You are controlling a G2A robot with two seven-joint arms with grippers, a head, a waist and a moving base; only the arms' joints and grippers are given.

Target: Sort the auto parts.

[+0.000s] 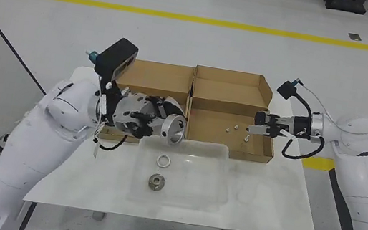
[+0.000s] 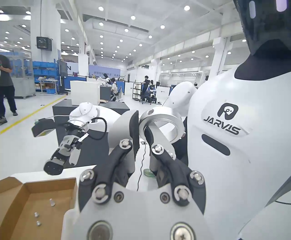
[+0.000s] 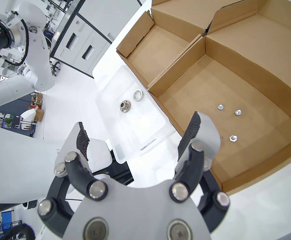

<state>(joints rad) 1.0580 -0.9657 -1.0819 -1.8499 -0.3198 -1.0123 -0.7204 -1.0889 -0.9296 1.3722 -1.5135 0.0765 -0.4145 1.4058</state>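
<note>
Three bolts (image 3: 237, 112) lie in the box (image 3: 250, 91) just beyond the wide right pincer (image 3: 138, 134), the left pincer (image 2: 142, 127) grips a big ring (image 2: 161, 123), perhaps over the tray (image 3: 141, 127), where a small ring (image 3: 138, 94) and hub (image 3: 124, 106) are left.
</note>
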